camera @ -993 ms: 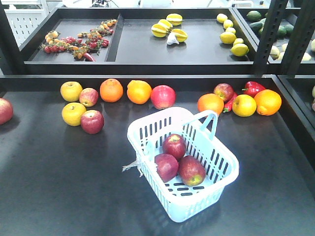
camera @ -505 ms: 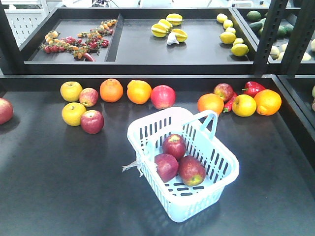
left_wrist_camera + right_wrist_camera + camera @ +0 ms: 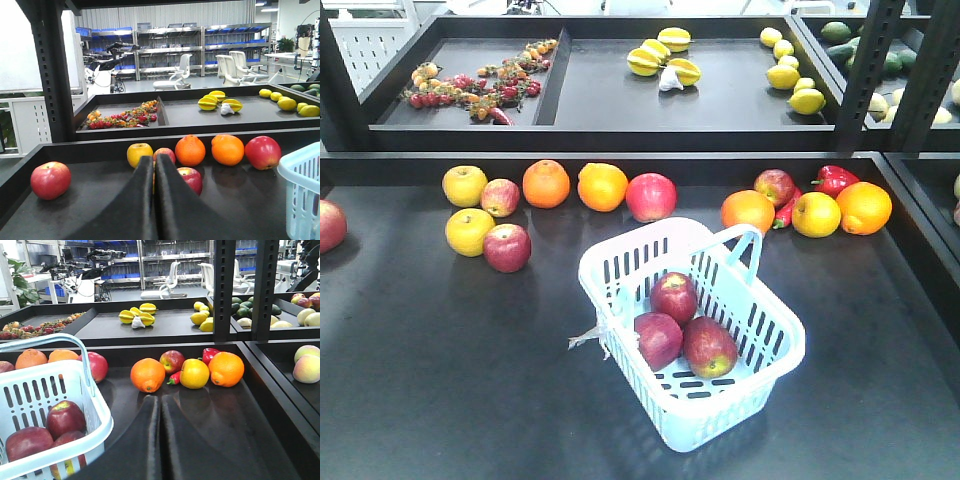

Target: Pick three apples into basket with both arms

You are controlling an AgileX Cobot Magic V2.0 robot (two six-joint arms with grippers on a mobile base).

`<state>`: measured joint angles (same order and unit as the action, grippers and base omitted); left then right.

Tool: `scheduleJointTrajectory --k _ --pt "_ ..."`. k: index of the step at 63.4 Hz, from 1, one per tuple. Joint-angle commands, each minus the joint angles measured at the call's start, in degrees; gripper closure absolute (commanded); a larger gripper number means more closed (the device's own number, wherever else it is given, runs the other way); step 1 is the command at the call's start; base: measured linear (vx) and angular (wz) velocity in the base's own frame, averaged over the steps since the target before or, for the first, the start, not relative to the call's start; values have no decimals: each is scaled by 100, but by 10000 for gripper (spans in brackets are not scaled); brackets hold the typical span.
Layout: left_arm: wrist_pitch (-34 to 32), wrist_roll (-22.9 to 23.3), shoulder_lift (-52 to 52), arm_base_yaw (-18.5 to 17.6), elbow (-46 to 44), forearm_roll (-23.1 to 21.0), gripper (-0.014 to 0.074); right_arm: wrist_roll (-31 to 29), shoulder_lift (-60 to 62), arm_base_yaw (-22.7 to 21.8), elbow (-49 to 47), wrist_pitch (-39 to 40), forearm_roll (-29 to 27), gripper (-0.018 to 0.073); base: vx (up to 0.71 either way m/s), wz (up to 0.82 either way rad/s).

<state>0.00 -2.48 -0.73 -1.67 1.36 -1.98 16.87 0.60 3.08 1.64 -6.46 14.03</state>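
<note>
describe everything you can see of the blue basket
The basket is pale blue plastic, a rounded rectangle with slotted walls and a slotted floor. It sits upright on the dark table, turned at an angle to the table's edge. Its swing handle is raised at the far end, and a clear scrap hangs from the left rim. Three red apples lie inside, clustered together. No gripper touches it.

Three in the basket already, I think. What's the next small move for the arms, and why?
Probably none beyond holding both arms back: three apples lie inside the basket. The left tool and right tool are shut and empty, clear of the basket. I'd count the task done.
</note>
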Motion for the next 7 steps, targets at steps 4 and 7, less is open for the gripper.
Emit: scheduleJointTrajectory --k 4,7 --pt "-380 15 -82 3 137 -57 603 -2 60 -28 75 424 77 564 0 0" --pt "-380 15 -82 3 137 -57 603 -2 60 -28 75 424 77 564 0 0"
